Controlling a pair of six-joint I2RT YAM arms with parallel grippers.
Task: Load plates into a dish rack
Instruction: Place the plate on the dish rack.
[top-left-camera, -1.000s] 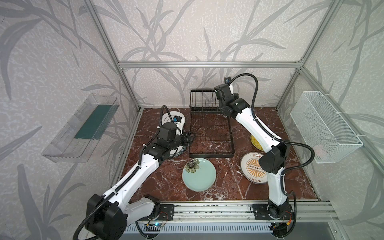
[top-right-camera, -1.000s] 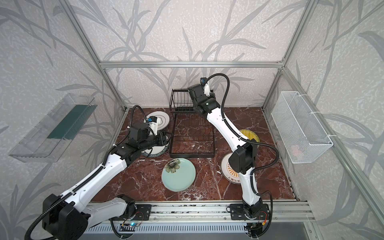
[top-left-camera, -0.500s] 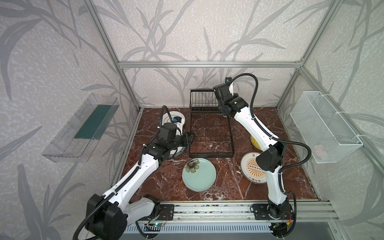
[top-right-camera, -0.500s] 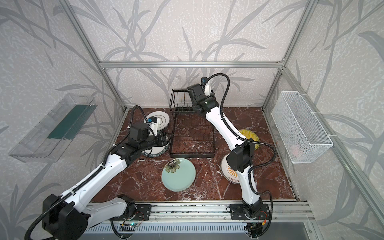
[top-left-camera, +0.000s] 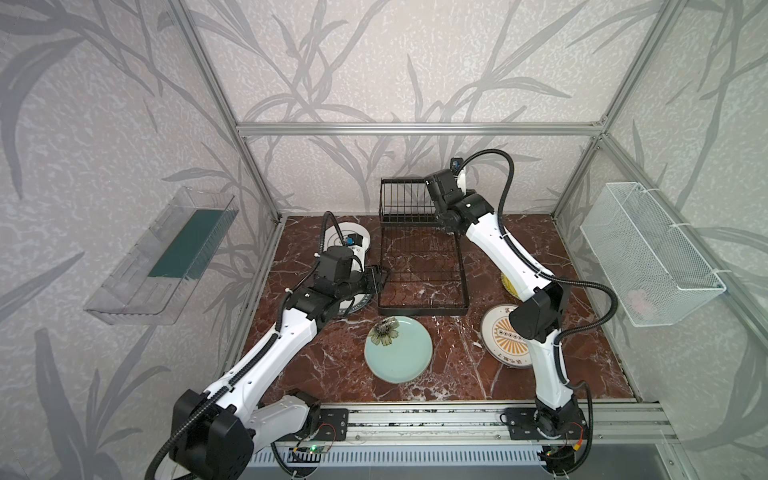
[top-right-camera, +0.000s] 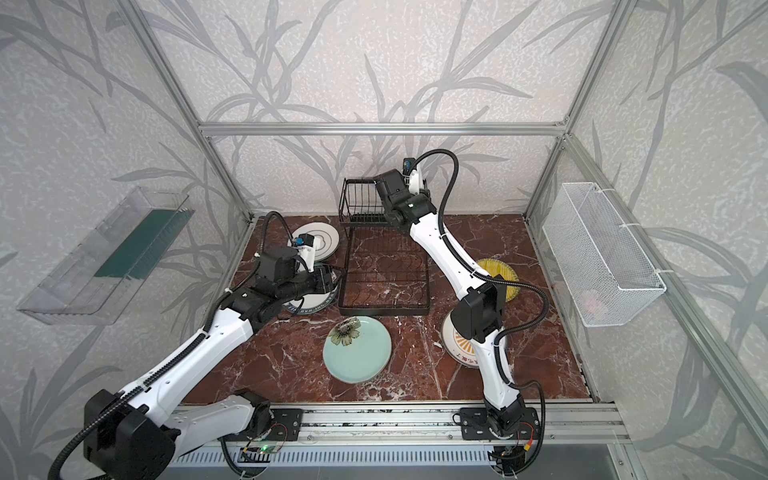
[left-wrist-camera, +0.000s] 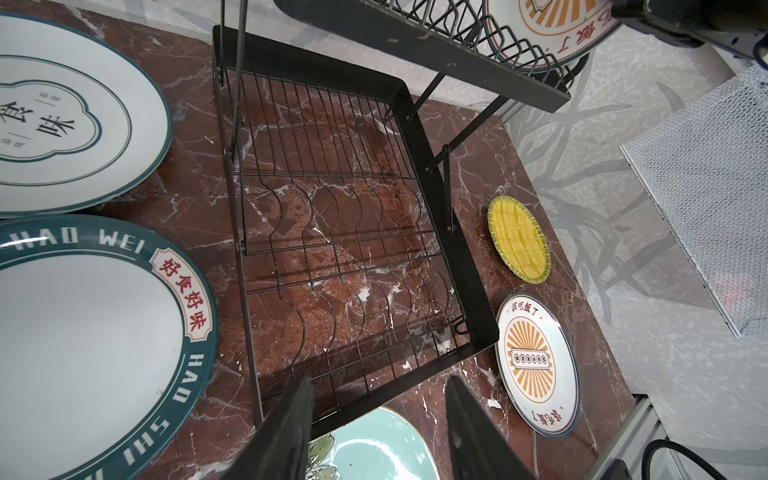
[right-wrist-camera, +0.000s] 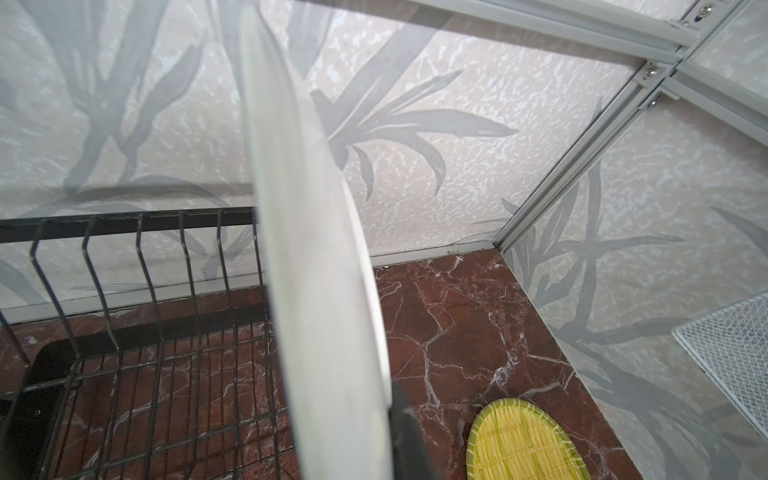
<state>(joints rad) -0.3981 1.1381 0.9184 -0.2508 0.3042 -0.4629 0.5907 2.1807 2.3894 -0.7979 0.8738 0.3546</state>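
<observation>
Veined red marble makes the tabletop (top-left-camera: 457, 374); in both top views we find the black wire rack (top-left-camera: 419, 257) at the back, with the right gripper (top-left-camera: 436, 183) up at its slotted end. Other plates lie flat around it, the mint plate (top-right-camera: 357, 349) in front.

From the left wrist, the left gripper (left-wrist-camera: 378, 432) hangs open and empty over the rack's near edge, while the sunburst plate (left-wrist-camera: 552, 25) shows behind thin wavy wires.

From the right wrist, the right gripper is clamped on the plate's rim, the plate edge-on beside the upright bars. We judge slick glaze in a narrow pinch may slip, or the rim may catch a bar and tip.
</observation>
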